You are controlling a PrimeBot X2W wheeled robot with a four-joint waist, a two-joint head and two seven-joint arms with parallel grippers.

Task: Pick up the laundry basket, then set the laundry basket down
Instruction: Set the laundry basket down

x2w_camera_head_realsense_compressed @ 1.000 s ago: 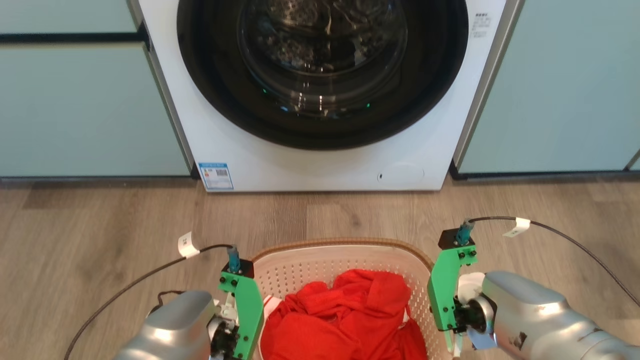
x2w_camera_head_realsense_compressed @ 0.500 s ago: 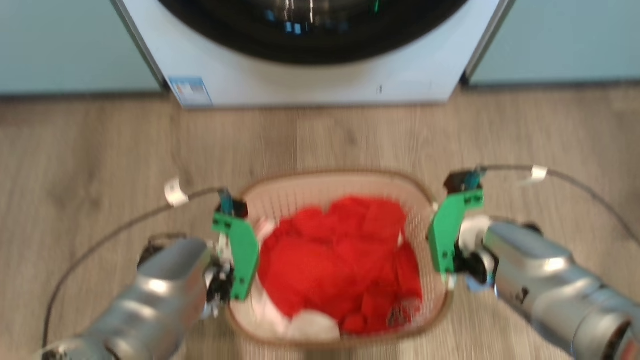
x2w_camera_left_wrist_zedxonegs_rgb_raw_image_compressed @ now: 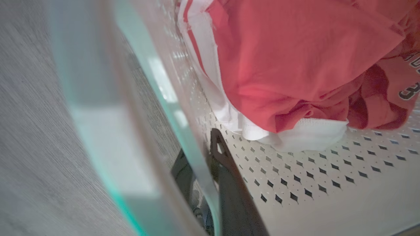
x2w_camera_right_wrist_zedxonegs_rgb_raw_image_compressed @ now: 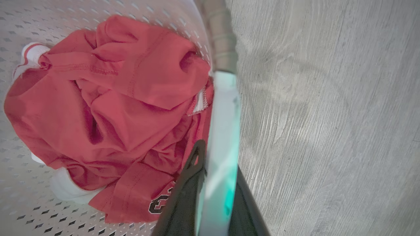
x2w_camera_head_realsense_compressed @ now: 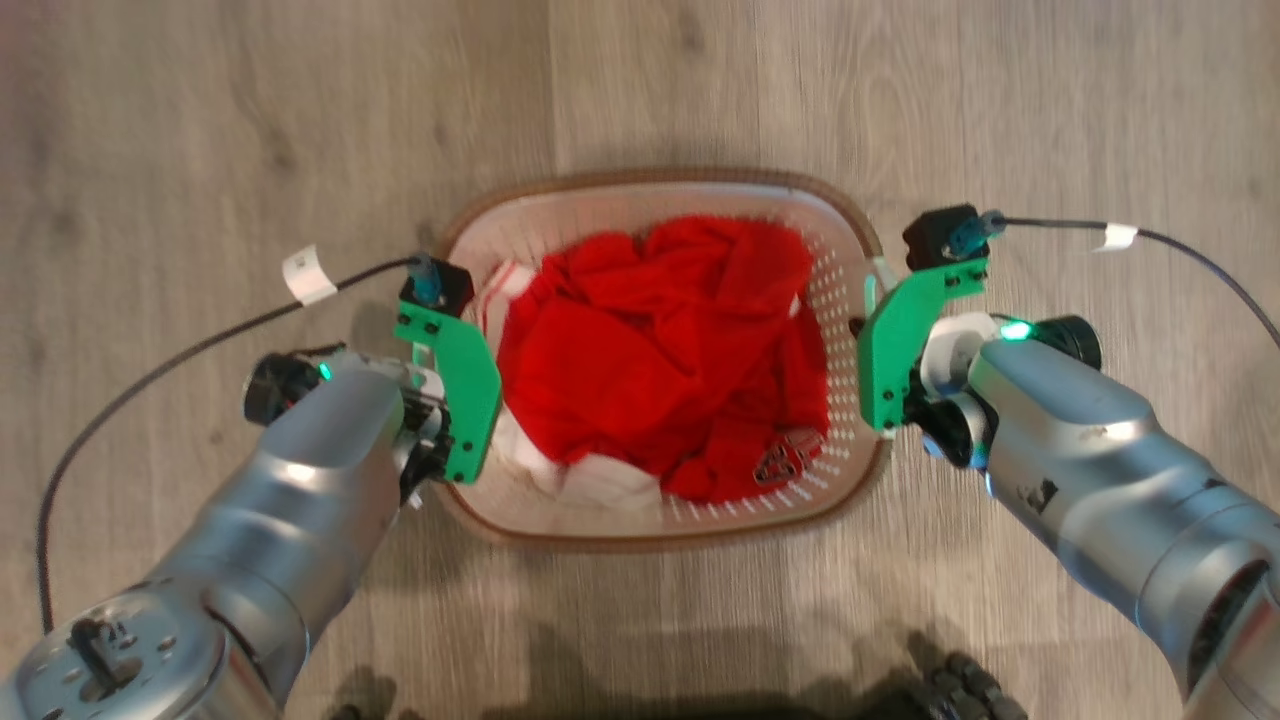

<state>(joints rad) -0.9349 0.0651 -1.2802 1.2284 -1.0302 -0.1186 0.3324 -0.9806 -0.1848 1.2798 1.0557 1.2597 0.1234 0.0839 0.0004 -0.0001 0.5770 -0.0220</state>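
- Laundry basket (x2w_camera_head_realsense_compressed: 660,180) sits dead centre of the head view, over the wood floor (x2w_camera_head_realsense_compressed: 200,150). Can't tell if it's resting on the floor or just off it.
- Left gripper (x2w_camera_left_wrist_zedxonegs_rgb_raw_image_compressed: 198,144) is on the basket's 9 o'clock side. One dark finger is inside the perforated wall, the other outside, w/ the pale side handle pinched btwn them. It's clamped on the basket.
- Right gripper (x2w_camera_right_wrist_zedxonegs_rgb_raw_image_compressed: 218,157) is at 3 o'clock, same story: fingers either side of the handle and rim, closed onto it.
- Red shirt (x2w_camera_head_realsense_compressed: 660,350) is bunched up inside and covers most of the basket bottom.
- Dark print (x2w_camera_head_realsense_compressed: 785,462) shows at the shirt's 5 o'clock. It's too crumpled to read.
- White cloth (x2w_camera_head_realsense_compressed: 600,488) peeks out from under the red at approx 7 o'clock, lying against the basket bottom.
- Black cable (x2w_camera_head_realsense_compressed: 200,340) w/ a white tag (x2w_camera_head_realsense_compressed: 305,275) trails off the left wrist toward 8 o'clock.
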